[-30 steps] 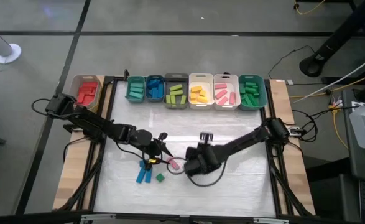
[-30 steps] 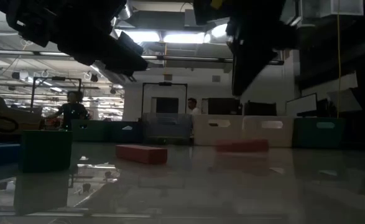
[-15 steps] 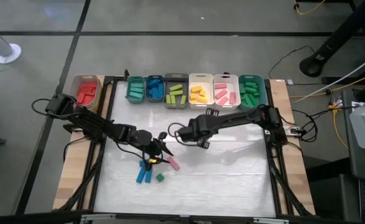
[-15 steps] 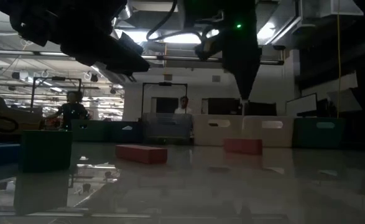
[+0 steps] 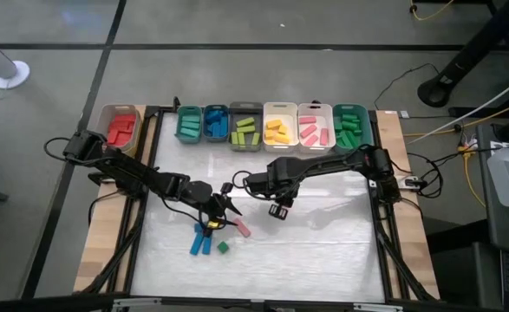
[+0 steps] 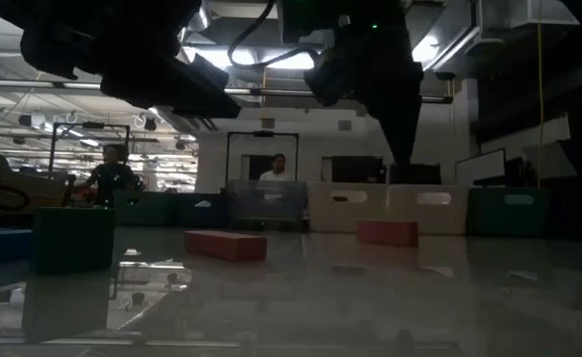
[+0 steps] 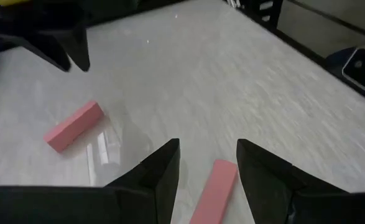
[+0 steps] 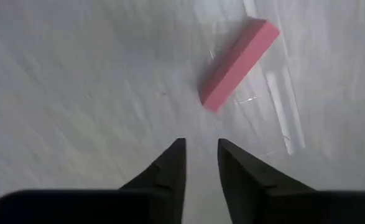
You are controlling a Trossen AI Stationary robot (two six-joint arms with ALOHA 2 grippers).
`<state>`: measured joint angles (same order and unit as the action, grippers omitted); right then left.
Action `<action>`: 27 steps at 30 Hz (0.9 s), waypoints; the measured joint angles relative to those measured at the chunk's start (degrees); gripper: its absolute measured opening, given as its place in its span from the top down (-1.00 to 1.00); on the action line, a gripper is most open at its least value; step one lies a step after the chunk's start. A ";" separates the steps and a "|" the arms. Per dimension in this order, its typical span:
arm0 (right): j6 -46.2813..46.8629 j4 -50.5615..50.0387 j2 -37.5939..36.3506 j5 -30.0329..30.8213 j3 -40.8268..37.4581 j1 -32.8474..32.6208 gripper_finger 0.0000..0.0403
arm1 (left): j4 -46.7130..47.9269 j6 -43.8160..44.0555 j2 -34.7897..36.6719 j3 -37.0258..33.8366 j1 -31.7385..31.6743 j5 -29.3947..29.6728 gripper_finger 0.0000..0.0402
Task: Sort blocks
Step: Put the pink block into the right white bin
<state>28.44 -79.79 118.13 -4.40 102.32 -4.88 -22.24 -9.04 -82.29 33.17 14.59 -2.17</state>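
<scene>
Right wrist: right end effector (image 8: 201, 163) slightly parted, empty, near pink block (image 8: 238, 64)

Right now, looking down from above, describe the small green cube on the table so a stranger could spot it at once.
Start at the row of bins along one table edge, then cross the white table to the loose blocks left of centre. The green cube lies just right of two blue bars; it is the only cube and the only dark green piece there.
</scene>
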 joint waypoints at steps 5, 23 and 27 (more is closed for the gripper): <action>6.10 4.21 0.02 5.75 -0.02 0.04 0.25 | 4.88 -0.68 -0.01 0.00 0.00 0.00 0.26; 3.65 5.27 7.69 9.87 -0.04 1.91 0.04 | 8.98 -1.77 -0.01 0.00 -0.04 0.00 0.26; 3.59 5.25 7.69 9.80 -0.04 3.42 0.04 | 8.93 -1.77 -0.01 0.00 -0.02 0.00 0.26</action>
<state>32.03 -74.54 125.82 5.40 102.28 -1.46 -13.31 -10.81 -82.30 33.17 14.57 -2.17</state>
